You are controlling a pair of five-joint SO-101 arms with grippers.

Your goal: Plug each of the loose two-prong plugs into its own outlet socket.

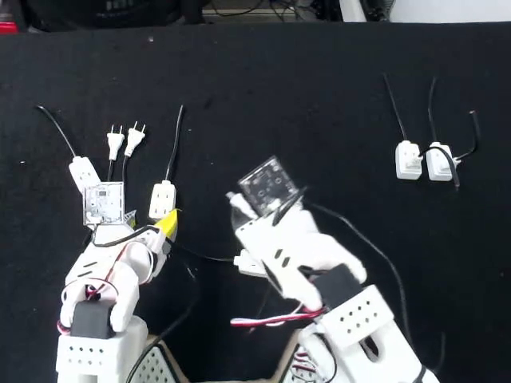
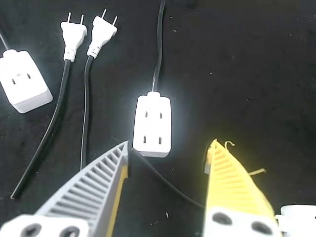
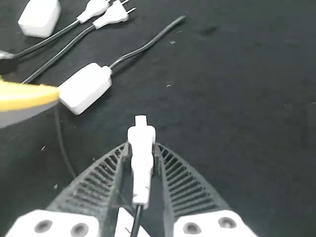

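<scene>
1. Table [image 1: 319, 80]: covered w/ black matte cloth, spanning the high view side to side. Far edge runs straight near the top.
2. Cloth surface: small pale specks [image 2: 211, 73] of lint scattered here & there. Faint darker smudge [image 3: 210, 30] shows in the right wrist view.
3. Behind far edge, left: dark bulky shape [image 1: 104, 12], can't tell what it is.
4. Far left corner: small red item [image 1: 6, 26], cut off by the frame.
5. Behind far edge, centre: dark cables [image 1: 263, 9] in a tangle.
6. Top right: bright white panel [image 1: 447, 9]; wall or board, can't tell.
7. Near edge, bottom centre: thin sliver of tan surface [image 1: 223, 381].
8. Light: soft & even across the cloth.
</scene>
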